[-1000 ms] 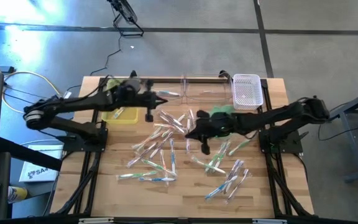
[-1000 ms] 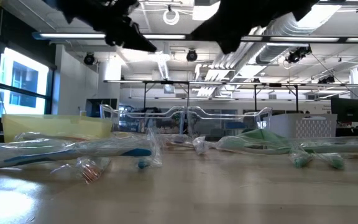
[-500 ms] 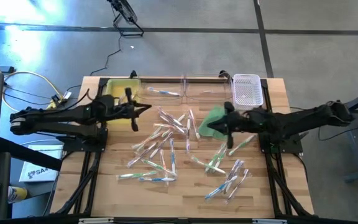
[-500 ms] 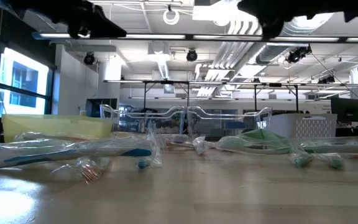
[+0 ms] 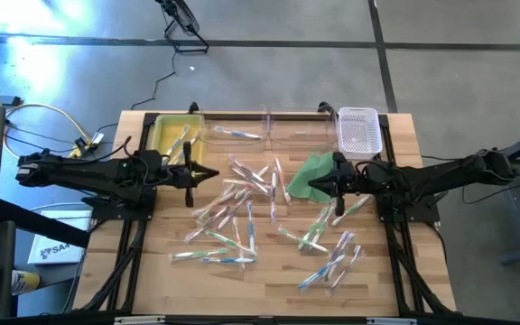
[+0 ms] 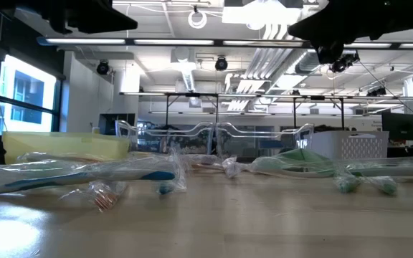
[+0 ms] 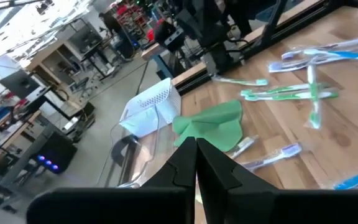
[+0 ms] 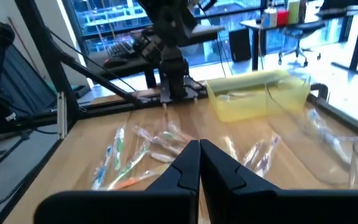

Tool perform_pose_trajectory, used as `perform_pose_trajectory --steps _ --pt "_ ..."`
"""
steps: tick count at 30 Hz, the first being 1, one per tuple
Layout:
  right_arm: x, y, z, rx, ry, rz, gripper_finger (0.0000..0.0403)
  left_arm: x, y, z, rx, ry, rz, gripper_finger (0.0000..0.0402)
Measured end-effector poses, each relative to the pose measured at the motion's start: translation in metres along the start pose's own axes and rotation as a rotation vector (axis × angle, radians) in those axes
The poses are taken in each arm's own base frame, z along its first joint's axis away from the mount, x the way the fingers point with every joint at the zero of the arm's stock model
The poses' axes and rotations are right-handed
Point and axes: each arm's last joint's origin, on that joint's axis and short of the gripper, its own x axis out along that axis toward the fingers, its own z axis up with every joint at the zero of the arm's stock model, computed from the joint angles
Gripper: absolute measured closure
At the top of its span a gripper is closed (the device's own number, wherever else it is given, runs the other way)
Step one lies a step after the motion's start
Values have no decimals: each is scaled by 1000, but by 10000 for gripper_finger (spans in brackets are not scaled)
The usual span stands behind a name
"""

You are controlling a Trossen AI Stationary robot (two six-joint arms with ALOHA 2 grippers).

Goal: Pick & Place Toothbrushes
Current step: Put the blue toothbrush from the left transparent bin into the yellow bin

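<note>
Honestly not much to read here. Only lettering I can spot is on a white box [image 5: 51, 249] down on the floor, out beyond the left arm. Looks like it starts with "SA", but the rest is too small to tell.

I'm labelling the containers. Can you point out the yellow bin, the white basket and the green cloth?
yellow bin [image 5: 162, 135]: high view, its bare floor.
white basket [image 5: 359, 132]: high view, its mesh bottom.
green cloth [image 5: 312, 173]: high view, its middle.
</note>
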Motion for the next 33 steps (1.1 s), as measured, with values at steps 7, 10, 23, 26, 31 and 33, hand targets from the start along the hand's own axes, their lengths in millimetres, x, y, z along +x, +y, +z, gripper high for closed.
perform_pose_trajectory --steps 7,10,23,26,31,33 --pt "0 1 -2 110 31 54 400 0 -1 0 2 -7 -23 396" --pt "0 2 -2 118 32 65 400 0 -2 0 2 -27 -53 396" --pt "-1 9 3 67 -28 60 400 0 -2 0 6 -29 -71 396" --pt "-2 15 1 61 -28 59 400 0 -2 0 6 -30 -70 396" --pt "-4 22 0 55 -35 36 400 0 -2 0 5 -30 -70 396" --pt "-4 24 -1 54 -34 29 400 0 -2 0 5 -31 -69 396"
